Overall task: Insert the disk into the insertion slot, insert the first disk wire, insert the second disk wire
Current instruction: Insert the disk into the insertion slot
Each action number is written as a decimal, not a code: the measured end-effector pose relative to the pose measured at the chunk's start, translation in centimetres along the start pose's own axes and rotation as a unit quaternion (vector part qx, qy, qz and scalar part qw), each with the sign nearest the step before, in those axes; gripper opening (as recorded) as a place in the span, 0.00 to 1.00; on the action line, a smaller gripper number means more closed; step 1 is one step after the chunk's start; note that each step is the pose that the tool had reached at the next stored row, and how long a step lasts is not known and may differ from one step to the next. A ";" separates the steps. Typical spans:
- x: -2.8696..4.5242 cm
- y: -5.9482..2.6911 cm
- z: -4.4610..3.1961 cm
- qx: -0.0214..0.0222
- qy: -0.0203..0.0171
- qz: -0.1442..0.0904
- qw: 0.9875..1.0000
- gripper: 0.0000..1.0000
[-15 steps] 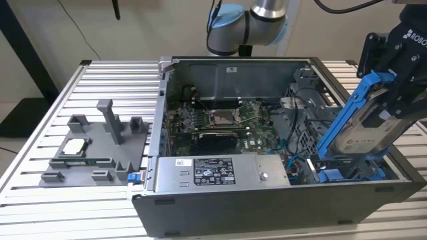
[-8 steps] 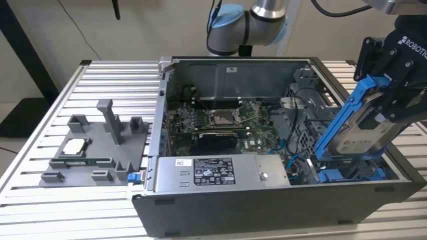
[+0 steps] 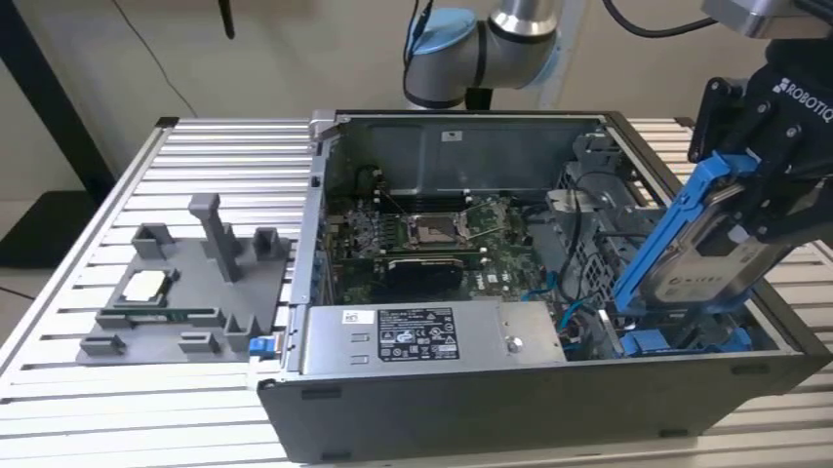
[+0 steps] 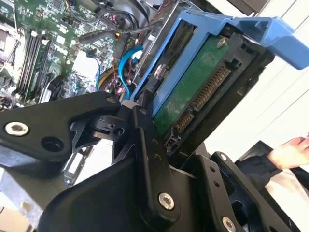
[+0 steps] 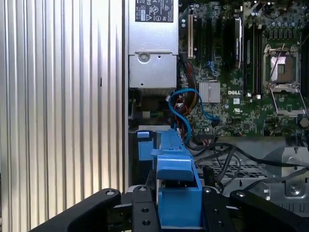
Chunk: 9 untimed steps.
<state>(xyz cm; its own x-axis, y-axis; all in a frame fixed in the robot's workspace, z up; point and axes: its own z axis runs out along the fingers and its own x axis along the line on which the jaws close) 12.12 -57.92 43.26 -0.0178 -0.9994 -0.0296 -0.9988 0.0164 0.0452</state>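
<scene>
Blue-framed, the disk (image 3: pixel 703 249) is clamped across its carrier by the gripper (image 3: pixel 762 210), just above the insertion slot (image 3: pixel 677 339) at the corner of the case (image 3: pixel 521 409) on the exterior view's right.

Risk, as judged: the oblique approach may jam the lower edge on the slot's wall or snag the blue cable (image 5: pixel 181 104) beyond it.

Long axis is steeply tilted, with the lower end pointing into the slot and the upper end leaning outward.

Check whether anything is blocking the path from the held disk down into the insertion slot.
Nothing visible blocks it. The tool holds the disk tilted, its lower end at the insertion slot. The blue cables lie beside the slot on the motherboard side, not across its mouth.
</scene>
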 end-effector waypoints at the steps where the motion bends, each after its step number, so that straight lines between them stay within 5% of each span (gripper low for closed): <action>1: 0.00 -0.01 0.12 0.001 0.000 0.000 1.000 0.33; 9: 0.04 -0.08 1.09 0.002 0.000 0.000 1.000 0.33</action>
<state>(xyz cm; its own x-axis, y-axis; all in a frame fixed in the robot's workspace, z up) 12.15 -57.92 42.17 -0.0177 -0.9994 -0.0296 -0.9990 0.0165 0.0415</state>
